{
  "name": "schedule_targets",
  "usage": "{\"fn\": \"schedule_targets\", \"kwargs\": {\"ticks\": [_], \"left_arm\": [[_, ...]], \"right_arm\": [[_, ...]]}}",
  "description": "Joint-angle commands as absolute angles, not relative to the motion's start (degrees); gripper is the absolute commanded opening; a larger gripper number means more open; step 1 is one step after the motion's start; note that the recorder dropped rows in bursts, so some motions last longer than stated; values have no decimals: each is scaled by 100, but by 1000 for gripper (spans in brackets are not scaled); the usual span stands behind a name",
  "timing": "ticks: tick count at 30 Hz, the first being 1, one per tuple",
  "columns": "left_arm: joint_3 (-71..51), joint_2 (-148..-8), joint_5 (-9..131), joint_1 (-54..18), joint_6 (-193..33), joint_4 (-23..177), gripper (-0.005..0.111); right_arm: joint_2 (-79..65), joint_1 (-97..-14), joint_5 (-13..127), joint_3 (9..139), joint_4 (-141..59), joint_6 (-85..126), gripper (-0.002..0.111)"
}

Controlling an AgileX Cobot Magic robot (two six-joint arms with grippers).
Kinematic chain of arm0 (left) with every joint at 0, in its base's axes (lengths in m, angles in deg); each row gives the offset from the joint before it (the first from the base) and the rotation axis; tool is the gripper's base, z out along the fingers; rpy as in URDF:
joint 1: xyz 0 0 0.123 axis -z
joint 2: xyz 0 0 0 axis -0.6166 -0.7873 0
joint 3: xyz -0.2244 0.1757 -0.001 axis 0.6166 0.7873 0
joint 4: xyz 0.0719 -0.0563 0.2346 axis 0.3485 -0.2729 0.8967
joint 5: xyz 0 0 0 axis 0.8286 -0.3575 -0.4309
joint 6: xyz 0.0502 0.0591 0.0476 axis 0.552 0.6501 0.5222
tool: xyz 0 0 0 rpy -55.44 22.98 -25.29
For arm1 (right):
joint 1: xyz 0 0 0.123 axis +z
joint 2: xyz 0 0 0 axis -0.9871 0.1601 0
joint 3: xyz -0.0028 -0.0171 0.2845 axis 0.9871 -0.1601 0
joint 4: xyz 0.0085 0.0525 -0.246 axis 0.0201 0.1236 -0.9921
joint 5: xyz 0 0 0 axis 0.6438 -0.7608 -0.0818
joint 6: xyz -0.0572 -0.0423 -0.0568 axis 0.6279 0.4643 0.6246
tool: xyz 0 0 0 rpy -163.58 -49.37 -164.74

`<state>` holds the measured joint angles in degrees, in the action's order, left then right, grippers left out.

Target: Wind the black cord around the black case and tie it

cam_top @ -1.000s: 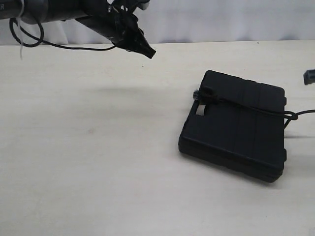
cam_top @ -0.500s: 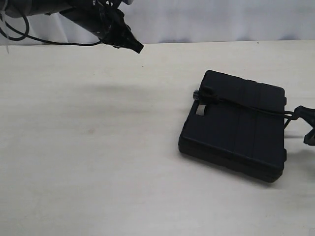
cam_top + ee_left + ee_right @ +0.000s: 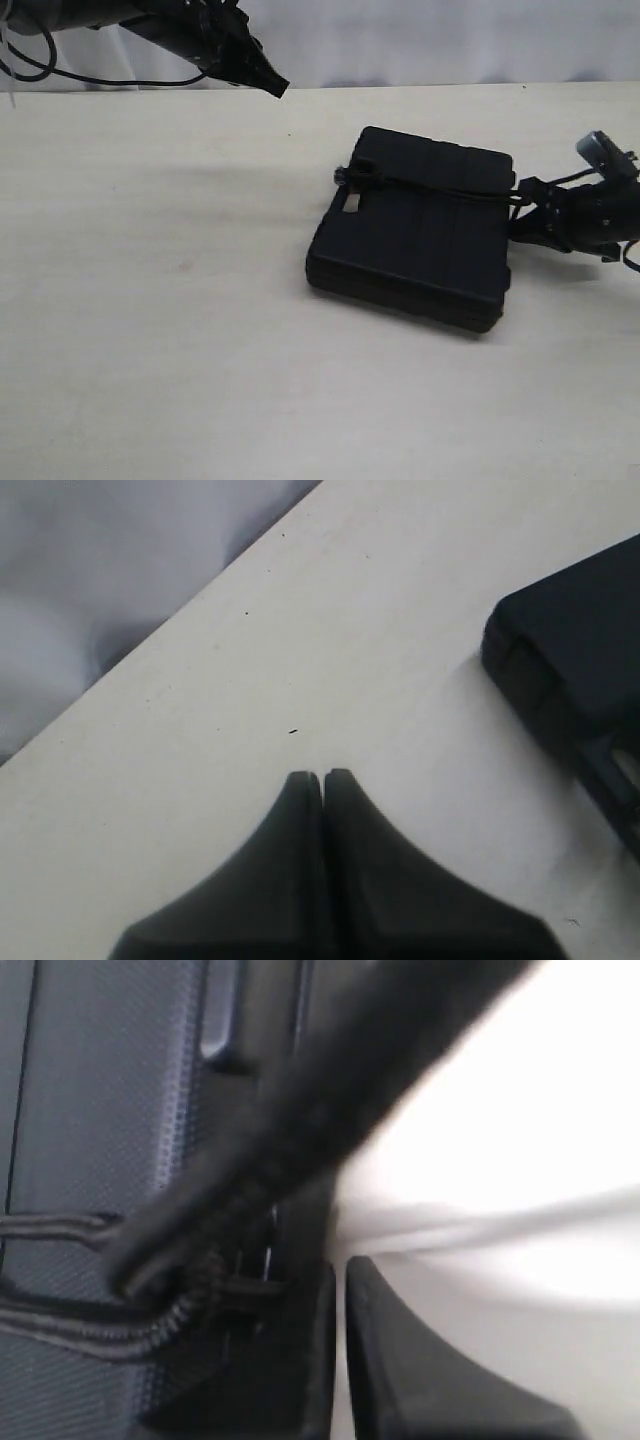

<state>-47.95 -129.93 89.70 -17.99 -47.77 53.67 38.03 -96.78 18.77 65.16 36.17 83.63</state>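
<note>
Where case [image 3: 420, 240] ends, right tool [image 3: 338, 1270] sits.

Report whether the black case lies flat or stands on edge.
Flat: the black case rests broad face up on the table, black cord across it.

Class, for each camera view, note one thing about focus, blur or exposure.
Exterior view: even, soft light, a faint shadow beside the black case, fairly sharp. Left wrist view: the left gripper, close to the lens, looks soft. Right wrist view: the black cord nearest the lens is heavily blurred, and the table is washed out white.
</note>
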Motion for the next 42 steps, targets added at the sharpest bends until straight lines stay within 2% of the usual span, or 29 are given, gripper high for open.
{"fn": "schedule_targets", "kwargs": {"ticks": [1,6,15,23,25,28,29,31,42], "left_arm": [[-4774,-12931,8922,-1815,-4750,5350,0],[-4774,-12868,9091,-1944,-4708,5359,0],[-4774,-12618,9512,-2506,-4821,4986,0],[-4774,-12243,9917,-2603,-4774,4855,0],[-4774,-12181,9999,-2603,-4774,4812,0],[-4774,-12156,10192,-2603,-4668,4706,0],[-4774,-12156,10299,-2603,-4640,4706,0],[-4746,-12156,10397,-2603,-4631,4717,0],[-4203,-12156,9716,-2603,-4344,4746,0]], "right_arm": [[3917,-9165,1436,7003,3555,8537,4],[3628,-9081,939,7418,3161,8169,4],[2233,-9477,1517,7069,2835,7819,4],[1112,-9598,1988,6807,2620,7331,4],[1090,-9528,1677,6841,2549,7317,9],[1265,-9405,1481,6927,2346,7090,32],[1351,-9363,1481,6927,2327,6976,45],[1532,-9255,1555,6941,2317,6836,57],[3226,-8790,2472,8076,2187,6132,55]]}}
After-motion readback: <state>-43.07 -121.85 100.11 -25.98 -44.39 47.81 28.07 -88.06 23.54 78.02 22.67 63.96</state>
